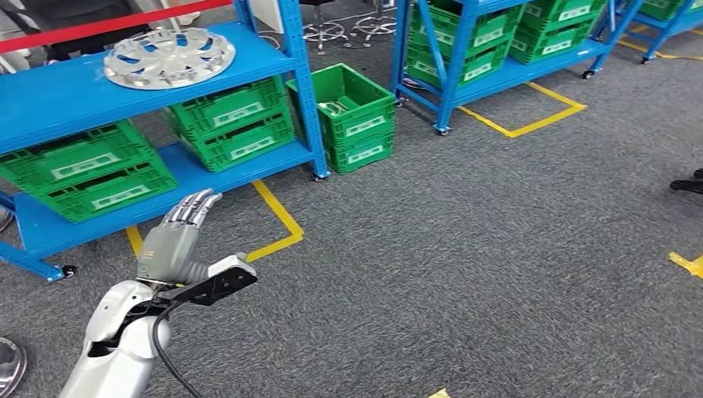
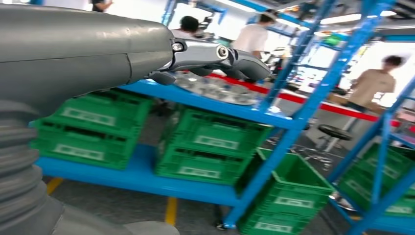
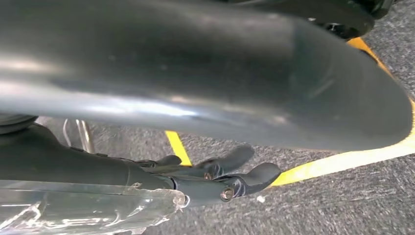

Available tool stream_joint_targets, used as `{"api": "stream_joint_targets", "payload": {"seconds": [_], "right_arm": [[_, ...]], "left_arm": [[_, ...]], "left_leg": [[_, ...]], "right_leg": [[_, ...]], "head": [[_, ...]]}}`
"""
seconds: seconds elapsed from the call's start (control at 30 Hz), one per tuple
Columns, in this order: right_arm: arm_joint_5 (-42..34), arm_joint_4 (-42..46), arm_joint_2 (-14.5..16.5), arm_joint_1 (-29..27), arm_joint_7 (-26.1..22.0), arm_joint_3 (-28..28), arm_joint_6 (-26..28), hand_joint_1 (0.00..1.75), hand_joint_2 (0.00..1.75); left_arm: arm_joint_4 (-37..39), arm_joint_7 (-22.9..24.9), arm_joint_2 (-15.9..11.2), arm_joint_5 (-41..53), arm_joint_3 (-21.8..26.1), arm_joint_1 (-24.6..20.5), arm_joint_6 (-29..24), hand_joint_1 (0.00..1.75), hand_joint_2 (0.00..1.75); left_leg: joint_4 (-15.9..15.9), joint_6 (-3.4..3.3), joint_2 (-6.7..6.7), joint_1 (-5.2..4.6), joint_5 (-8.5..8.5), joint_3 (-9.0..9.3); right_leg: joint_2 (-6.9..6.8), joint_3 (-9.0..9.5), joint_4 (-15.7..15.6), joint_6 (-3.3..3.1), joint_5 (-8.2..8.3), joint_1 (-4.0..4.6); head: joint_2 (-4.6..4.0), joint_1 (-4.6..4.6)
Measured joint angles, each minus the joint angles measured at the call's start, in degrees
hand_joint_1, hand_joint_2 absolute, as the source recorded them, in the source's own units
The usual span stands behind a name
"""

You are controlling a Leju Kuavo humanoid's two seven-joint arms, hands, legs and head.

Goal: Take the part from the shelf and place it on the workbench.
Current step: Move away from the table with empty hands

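The round silver wheel cover with cut-out spokes lies flat on the top board of the blue metal shelf, near that board's right end, just beside the shelf's blue upright post. Under that board, green slotted plastic crates stand in stacks on the shelf's lower board, each bearing a white label. One more stack of green crates sits on the grey carpet floor just to the right of the shelf, the top one open. Yellow tape lines mark the floor below the shelf's right end.

The left robot hand is raised in front of the shelf, below the wheel cover and well apart from it, its fingers straight and slightly spread, holding nothing. In the left wrist view its fingers point toward the wheel cover on the top board.

The right robot hand hangs above the carpet and a yellow line, its dark fingers loosely extended; a clear, shiny piece lies along its underside, and I cannot tell whether the hand grips it.
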State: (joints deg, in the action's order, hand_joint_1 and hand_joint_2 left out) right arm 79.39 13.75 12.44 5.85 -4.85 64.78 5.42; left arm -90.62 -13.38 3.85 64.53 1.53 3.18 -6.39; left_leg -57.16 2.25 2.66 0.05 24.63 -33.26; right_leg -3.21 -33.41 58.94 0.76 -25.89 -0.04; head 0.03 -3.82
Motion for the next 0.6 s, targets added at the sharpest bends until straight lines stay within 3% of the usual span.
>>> {"api": "stream_joint_targets", "payload": {"seconds": [0.07, 0.13, 0.2, 0.27, 0.3, 0.33, 0.37, 0.43, 0.47, 0.53, 0.6], "right_arm": [[0.0, 0.0, 0.0, 0.0, 0.1, 0.0, 0.0, 0.0, 0.0], [0.1, 0.0, 0.0, 0.1, 0.2, 0.0, 0.1, 0.0, 0.0], [0.2, 0.0, 0.0, 0.0, 0.2, 0.0, 0.1, 0.0, 0.0], [0.2, 0.0, 0.0, -0.1, 0.3, 0.0, 0.1, 0.0, 0.0], [0.3, 0.0, 0.0, -0.2, 0.3, 0.0, 0.0, 0.0, 0.0], [0.3, 0.0, 0.0, -0.2, 0.3, 0.0, 0.0, 0.0, 0.0], [0.3, 0.0, 0.0, -0.2, 0.2, 0.0, 0.0, 0.0, 0.0], [0.4, 0.0, 0.0, -0.2, 0.0, 0.0, 0.1, 0.0, 0.0], [0.4, 0.0, 0.1, -0.1, -0.2, 0.0, 0.1, 0.0, 0.0], [0.4, 0.0, 0.2, -0.1, -0.4, 0.0, 0.3, 0.0, 0.0], [0.5, 0.0, 0.3, -0.2, -0.5, 0.0, 0.5, 0.0, 0.0]], "left_arm": [[1.0, 0.1, 0.5, 0.9, 0.9, 0.0, -0.6, 0.0, 1.75], [2.1, 0.4, 0.9, 2.0, 2.2, 0.0, -1.3, 0.0, 1.75], [3.2, 0.6, 1.5, 2.5, 3.3, -0.2, -1.8, 0.0, 1.75], [4.5, 0.6, 2.2, 2.4, 4.5, -0.2, -2.1, 0.0, 1.75], [5.5, 0.5, 2.4, 2.3, 5.4, -0.2, -2.5, 0.0, 1.75], [6.7, 0.3, 2.7, 2.1, 6.4, -0.3, -2.9, 0.0, 1.75], [8.2, -0.1, 2.9, 1.8, 7.6, -0.5, -3.5, 0.0, 1.75], [12.3, -1.7, 3.2, 0.9, 10.7, -1.3, -5.4, 0.0, 1.75], [15.0, -2.6, 3.3, 0.8, 12.6, -1.9, -6.8, 0.0, 1.75], [21.0, -4.1, 3.1, 1.7, 16.5, -3.4, -9.7, 0.0, 1.75], [27.5, -4.8, 2.8, 2.9, 20.5, -4.8, -12.4, 0.0, 1.75]], "left_leg": [[0.7, -0.68, -0.54, -0.13, -0.03, 0.06], [0.9, -1.33, -1.36, 0.07, -0.26, 0.11], [1.1, -1.92, -2.19, 0.36, -0.4, 0.21], [1.0, -2.18, -2.96, 0.39, -0.37, 0.19], [1.0, -2.21, -3.32, 0.39, -0.35, 0.2], [1.0, -2.19, -3.64, 0.4, -0.34, 0.24], [1.0, -2.12, -3.95, 0.45, -0.31, 0.31], [0.9, -1.67, -4.41, 0.45, -0.14, 0.42], [0.7, -1.32, -4.57, 0.37, -0.05, 0.37], [0.5, -1.12, -4.72, 0.13, 0.01, 0.17], [0.6, -2.05, -4.73, 0.07, -0.16, 0.13]], "right_leg": [[-0.75, 0.16, -0.2, 0.59, -0.02, 0.09], [-0.2, -0.07, 0.7, 1.26, -0.86, -0.05], [1.69, -2.34, 5.8, 1.8, -3.76, -0.16], [2.78, -6.0, 13.4, 2.03, -6.92, -0.18], [2.9, -7.21, 15.6, 2.08, -7.35, -0.19], [2.94, -7.44, 15.7, 2.08, -6.71, -0.22], [2.96, -6.56, 13.5, 2.06, -5.09, -0.28], [3.25, -2.93, 5.9, 2.12, -1.44, -0.53], [3.56, -1.42, 2.9, 1.98, -0.39, -0.65], [4.1, -0.33, 0.5, 1.64, 0.02, -0.86], [4.19, -0.41, 0.3, 1.36, 0.24, -0.9]], "head": [[0.0, 0.13], [-0.01, 0.22], [-0.01, 0.44], [0.0, 0.56], [-0.01, 0.58], [-0.01, 0.58], [-0.01, 0.59], [-0.01, 0.63], [-0.01, 0.67], [-0.01, 0.57], [-0.01, 0.39]]}}
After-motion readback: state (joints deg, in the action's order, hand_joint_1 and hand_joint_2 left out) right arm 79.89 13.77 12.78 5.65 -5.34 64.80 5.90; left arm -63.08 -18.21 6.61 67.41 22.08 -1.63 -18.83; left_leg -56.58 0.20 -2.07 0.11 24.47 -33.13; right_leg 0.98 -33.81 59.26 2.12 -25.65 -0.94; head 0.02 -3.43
